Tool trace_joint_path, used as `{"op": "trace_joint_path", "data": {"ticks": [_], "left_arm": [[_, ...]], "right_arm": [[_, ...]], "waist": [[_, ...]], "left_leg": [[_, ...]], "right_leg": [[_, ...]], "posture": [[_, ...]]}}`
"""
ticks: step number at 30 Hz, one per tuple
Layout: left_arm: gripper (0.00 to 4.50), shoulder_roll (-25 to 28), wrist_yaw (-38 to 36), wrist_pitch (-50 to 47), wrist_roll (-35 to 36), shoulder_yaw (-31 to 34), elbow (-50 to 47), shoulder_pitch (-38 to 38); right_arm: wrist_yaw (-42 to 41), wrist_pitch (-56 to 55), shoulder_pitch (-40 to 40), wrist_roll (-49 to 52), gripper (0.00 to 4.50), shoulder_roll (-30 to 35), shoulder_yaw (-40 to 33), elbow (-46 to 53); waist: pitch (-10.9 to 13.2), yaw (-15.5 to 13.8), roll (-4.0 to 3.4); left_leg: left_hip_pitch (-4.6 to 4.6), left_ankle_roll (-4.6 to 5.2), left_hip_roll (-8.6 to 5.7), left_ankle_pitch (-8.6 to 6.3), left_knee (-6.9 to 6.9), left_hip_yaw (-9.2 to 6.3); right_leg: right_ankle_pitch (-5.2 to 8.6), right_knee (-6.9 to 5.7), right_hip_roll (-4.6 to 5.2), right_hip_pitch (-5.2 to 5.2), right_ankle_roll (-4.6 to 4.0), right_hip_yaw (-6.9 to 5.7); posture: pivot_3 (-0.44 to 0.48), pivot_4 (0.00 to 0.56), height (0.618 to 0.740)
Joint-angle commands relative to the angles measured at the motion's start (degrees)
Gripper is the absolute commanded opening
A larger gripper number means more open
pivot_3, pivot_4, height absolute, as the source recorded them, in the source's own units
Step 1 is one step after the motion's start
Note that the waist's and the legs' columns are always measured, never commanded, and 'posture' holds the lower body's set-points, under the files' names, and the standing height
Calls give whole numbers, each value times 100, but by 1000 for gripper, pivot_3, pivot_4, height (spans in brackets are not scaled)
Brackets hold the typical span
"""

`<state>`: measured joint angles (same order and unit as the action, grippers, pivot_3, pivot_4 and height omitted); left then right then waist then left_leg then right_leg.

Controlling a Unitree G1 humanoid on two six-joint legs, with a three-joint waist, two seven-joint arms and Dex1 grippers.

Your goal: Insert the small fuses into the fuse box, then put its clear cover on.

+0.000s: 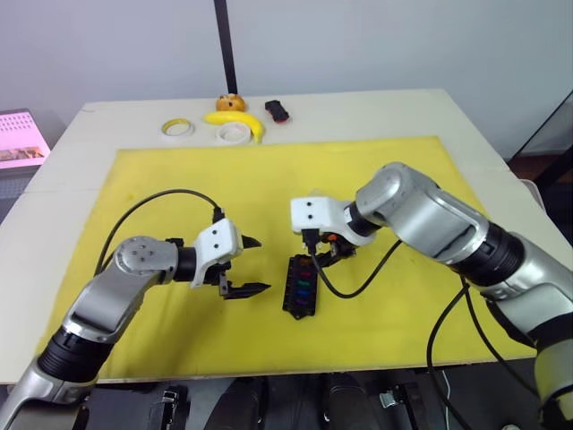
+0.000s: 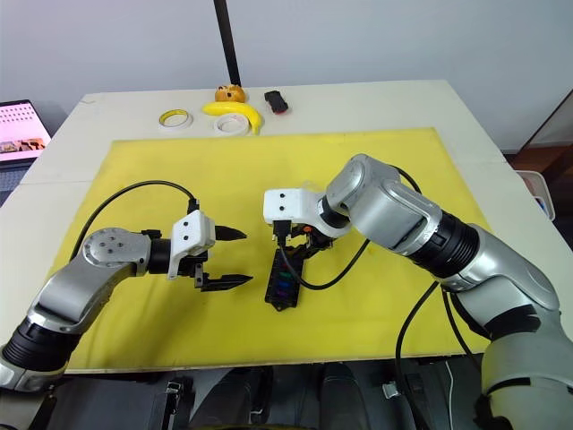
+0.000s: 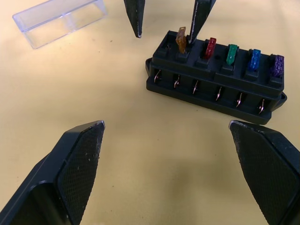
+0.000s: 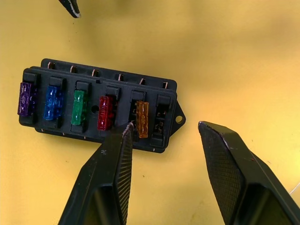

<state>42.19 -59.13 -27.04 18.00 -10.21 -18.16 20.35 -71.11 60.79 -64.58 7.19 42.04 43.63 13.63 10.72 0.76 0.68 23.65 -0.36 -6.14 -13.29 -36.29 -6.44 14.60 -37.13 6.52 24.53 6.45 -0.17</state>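
Right wrist view — right end effector (image 4: 164,131) spread over fuse box (image 4: 93,136); left end effector (image 1: 247,265) spread beside it.

The clear cover (image 3: 60,19) is cut off by the frame edge in the left wrist view — one end lies outside the picture. In the head views the right gripper (image 1: 324,255) hides the far end of the fuse box (image 1: 301,285), and the fuses there are too small to count. In the right wrist view one finger (image 4: 115,173) overlaps the box's near edge below the amber fuse (image 4: 142,119) — how deep that fuse sits cannot be told.
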Motion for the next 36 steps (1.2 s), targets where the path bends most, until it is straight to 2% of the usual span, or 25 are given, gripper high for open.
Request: {"op": "trace_joint_path", "data": {"ticks": [1,9,14,16,19,22,27,36], "left_arm": [[4500,-8,-17,116,-6,60,-54,60],[4500,-12,-20,167,-27,66,-14,82],[4500,-8,-34,209,-40,70,27,97],[4500,-9,-31,225,-51,79,43,102],[4500,-7,-44,233,-51,99,78,120],[4500,1,-54,248,-55,109,105,128],[4500,4,-69,256,-57,102,127,148],[4500,28,-106,260,-72,92,121,163]], "right_arm": [[-71,-47,-81,105,2383,-52,-253,83],[-183,-214,-13,371,2383,61,-738,203],[68,-824,455,521,2383,4,-1462,261],[310,-1160,885,612,2383,-87,-1886,199],[524,-1633,1439,617,1463,-137,-2216,145],[555,-2116,2057,953,65,-317,-2683,275],[654,-2389,2517,1117,65,-478,-2891,198],[720,-2348,2738,1123,65,-568,-2804,-143]], "waist": [[0,1,0],[0,-1,0],[0,-6,0],[-1,-6,2],[-2,-12,3],[-2,-3,3],[-1,3,2],[-1,-6,3]], "left_leg": [[0,0,0,0,0,0],[0,0,0,0,-1,0],[0,0,0,0,-2,-1],[0,0,0,0,-3,0],[0,0,0,0,-4,-1],[0,0,0,0,-6,-1],[-5,-1,2,1,-6,0],[-8,-1,1,1,-6,0]], "right_leg": [[0,0,0,0,0,0],[0,-1,0,0,0,0],[0,-1,-1,-2,0,0],[0,-2,-1,-2,0,0],[-1,-1,0,-5,0,0],[-1,-2,-1,-6,0,0],[-1,-6,-2,-7,0,2],[-1,-6,-2,-11,0,2]], "posture": [[0,150,740],[0,150,740],[0,150,740],[0,150,740],[0,150,740],[0,150,740],[0,150,740],[0,150,740]]}}
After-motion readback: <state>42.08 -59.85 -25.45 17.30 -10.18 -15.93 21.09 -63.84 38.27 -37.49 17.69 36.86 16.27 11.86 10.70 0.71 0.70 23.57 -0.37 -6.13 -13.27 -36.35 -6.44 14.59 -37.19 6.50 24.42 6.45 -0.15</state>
